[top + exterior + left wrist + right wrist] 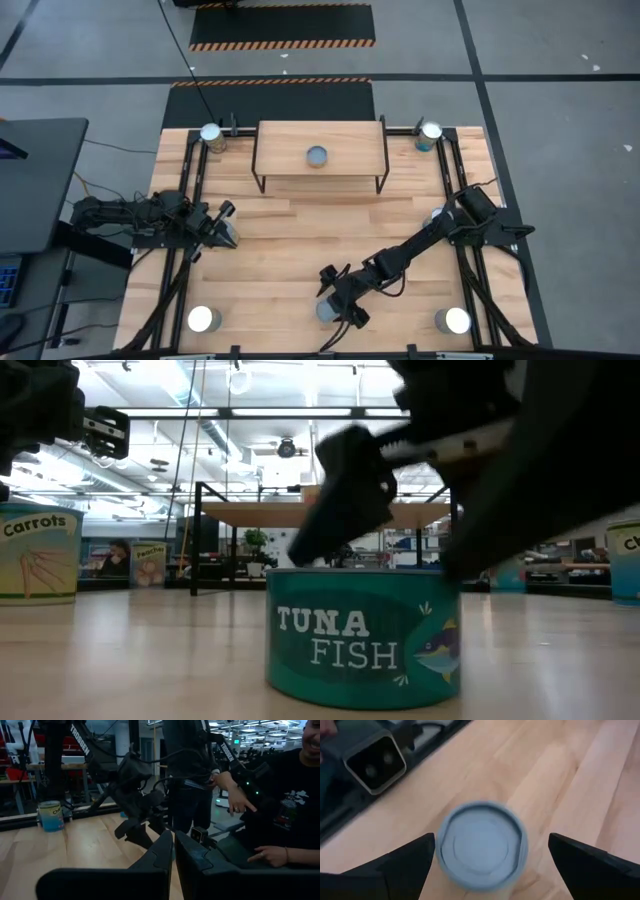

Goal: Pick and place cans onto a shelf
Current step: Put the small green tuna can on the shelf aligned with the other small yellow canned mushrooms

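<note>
Plank tabletop (120, 660), teal can (362, 637) labelled "TUNA FISH"

A light plank desk (300, 240) carries the shelf (320, 145) at its far edge, one blue-grey-topped can (317, 155) standing on it. Silver-topped cans (211, 134) flank the shelf. Opposite it, at the near edge, stands a tuna can (362, 635), apparently between two silver-topped ones.

We see a light wooden plank table (300, 245) standing on a grey concrete floor (560, 60). Black mats with orange and black striped edges (282, 42) lie on that floor. Long bright ceiling lights (260, 412) shine overhead. A person in a black shirt (295, 795) sits nearby.
</note>
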Robot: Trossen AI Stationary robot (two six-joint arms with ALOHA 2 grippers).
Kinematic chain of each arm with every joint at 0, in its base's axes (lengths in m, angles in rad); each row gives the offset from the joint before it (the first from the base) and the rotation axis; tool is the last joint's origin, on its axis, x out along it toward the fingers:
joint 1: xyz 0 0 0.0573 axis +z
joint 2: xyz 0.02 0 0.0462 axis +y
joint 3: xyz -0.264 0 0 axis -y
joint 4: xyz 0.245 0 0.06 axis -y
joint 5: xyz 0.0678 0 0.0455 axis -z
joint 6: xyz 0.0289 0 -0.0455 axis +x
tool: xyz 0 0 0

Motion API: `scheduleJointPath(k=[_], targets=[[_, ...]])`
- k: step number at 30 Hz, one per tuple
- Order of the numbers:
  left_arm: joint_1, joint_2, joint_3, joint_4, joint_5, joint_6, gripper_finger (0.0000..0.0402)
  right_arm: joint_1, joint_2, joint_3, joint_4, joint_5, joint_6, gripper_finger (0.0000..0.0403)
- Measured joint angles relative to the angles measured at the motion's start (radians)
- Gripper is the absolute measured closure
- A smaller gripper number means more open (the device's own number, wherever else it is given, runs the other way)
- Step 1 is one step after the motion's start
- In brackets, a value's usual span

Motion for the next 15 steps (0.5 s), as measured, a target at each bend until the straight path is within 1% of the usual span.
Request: scheduleJointPath(k=[5,10,15], targets=[[0.000,0.000,0.000,0.000,0.000,0.000,0.0374,-0.015,0.001,-0.023,0.087,-0.038,-0.013,0.0004],[0.000,0.000,0.000,0.000,0.000,0.000,0.0374,-0.021,0.066,0.018,0.152,-0.066,-0.014,0.0004],[0.000,0.000,0.000,0.002,0.000,0.000,0.0374,-0.021,0.103,0.050,0.120,-0.043,-0.002,0.0011]])
